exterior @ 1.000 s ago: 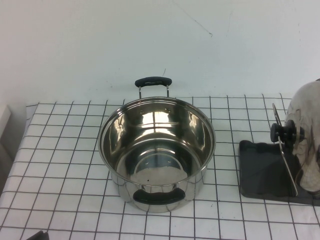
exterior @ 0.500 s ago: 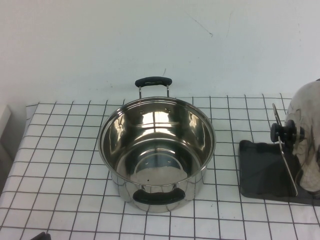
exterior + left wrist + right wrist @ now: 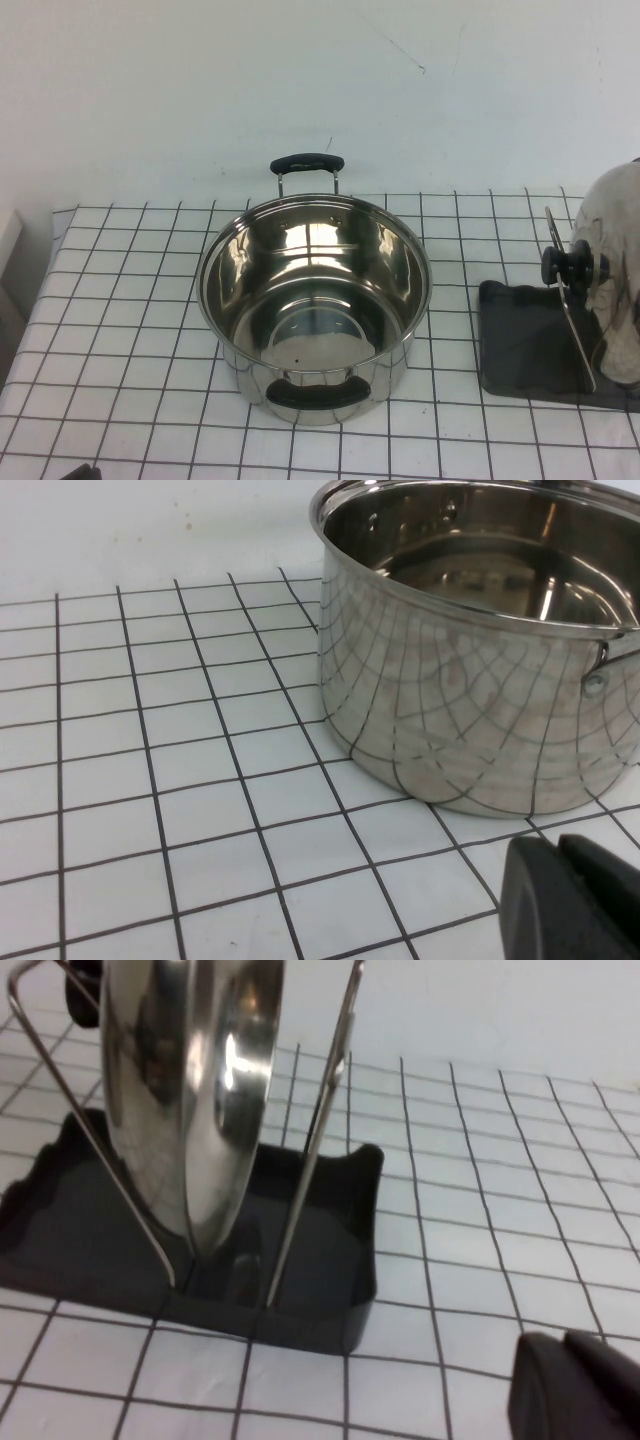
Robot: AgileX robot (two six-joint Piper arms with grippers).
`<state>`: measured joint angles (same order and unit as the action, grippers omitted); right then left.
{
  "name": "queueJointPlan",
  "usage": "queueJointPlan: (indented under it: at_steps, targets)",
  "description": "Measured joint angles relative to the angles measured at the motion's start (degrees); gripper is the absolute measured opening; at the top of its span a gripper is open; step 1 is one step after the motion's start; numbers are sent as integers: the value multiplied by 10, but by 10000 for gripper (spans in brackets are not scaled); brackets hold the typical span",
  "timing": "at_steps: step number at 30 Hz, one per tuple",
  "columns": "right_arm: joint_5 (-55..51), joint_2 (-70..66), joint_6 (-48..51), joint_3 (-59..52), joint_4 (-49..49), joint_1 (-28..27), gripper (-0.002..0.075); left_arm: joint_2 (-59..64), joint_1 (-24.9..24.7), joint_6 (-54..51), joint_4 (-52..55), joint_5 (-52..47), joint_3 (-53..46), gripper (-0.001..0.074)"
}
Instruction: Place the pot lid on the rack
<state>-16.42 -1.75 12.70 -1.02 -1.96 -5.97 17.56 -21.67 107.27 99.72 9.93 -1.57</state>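
Observation:
The pot lid stands on edge in the rack, its black knob facing left. In the right wrist view the shiny lid leans between thin wire loops rising from the dark grey base tray. The tray also shows in the high view. My right gripper is shut and empty, apart from the rack, over the checked cloth. My left gripper is shut and empty, low beside the pot.
A deep steel pot with two black handles stands mid-table, without a lid; it also shows in the left wrist view. The shiny lid is in the rack. A white wall runs behind the table.

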Motion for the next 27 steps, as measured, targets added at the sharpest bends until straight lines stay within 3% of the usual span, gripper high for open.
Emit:
queueJointPlan:
  at_steps: [14,27]
  targets:
    - [-36,25,-114,-5,31,66,1,0,0,1,0,0,0,-1]
    - [-37,25,-112,-5,38,72,1,0,0,3,0,0,0,-1]
